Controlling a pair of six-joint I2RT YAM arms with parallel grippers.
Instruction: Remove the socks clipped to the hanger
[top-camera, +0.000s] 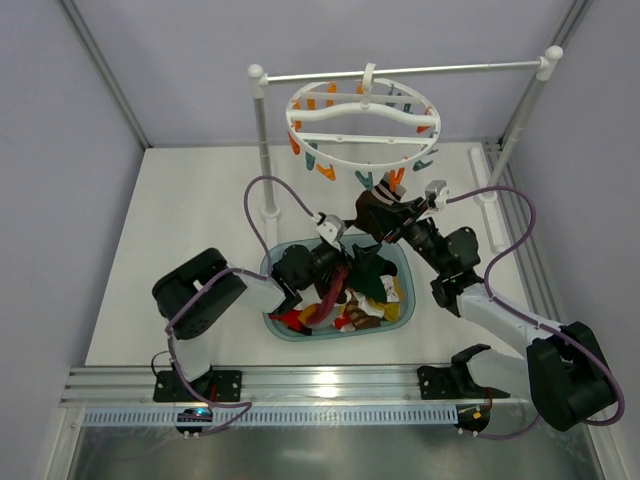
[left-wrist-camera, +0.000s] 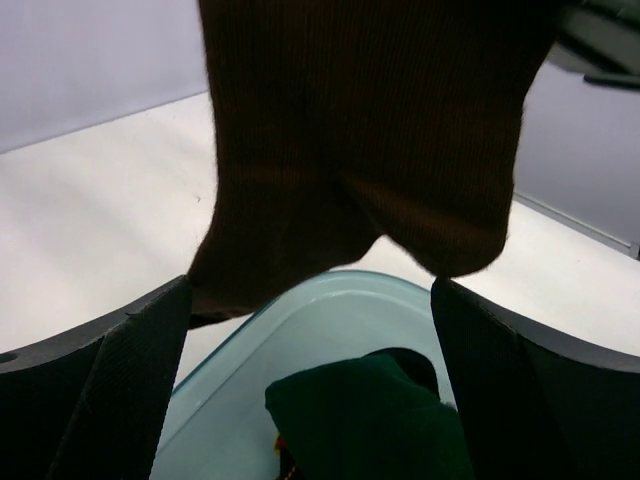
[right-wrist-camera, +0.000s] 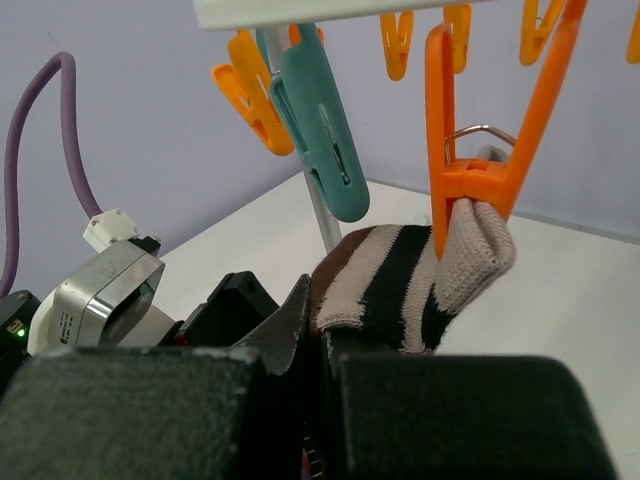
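Note:
The white ring hanger (top-camera: 365, 125) hangs from a rail, with orange and teal clips around its rim. One dark brown sock (top-camera: 378, 208) with a striped cuff hangs from a front orange clip (right-wrist-camera: 480, 150). My right gripper (top-camera: 400, 222) is shut on this sock just below the clip; in the right wrist view the cuff (right-wrist-camera: 410, 275) rises from between the closed fingers (right-wrist-camera: 290, 320). My left gripper (top-camera: 345, 262) is open over the basket, and the sock's brown toe end (left-wrist-camera: 360, 150) hangs just above its fingers (left-wrist-camera: 110, 390). No other socks show on the hanger.
A teal basket (top-camera: 283, 334) below the hanger holds several loose socks, one of them dark green (left-wrist-camera: 370, 420). The white two-post rail stand (top-camera: 262, 140) carries the hanger at the back. A teal clip (right-wrist-camera: 320, 130) hangs beside the orange one. Walls enclose the table on the left, right and back.

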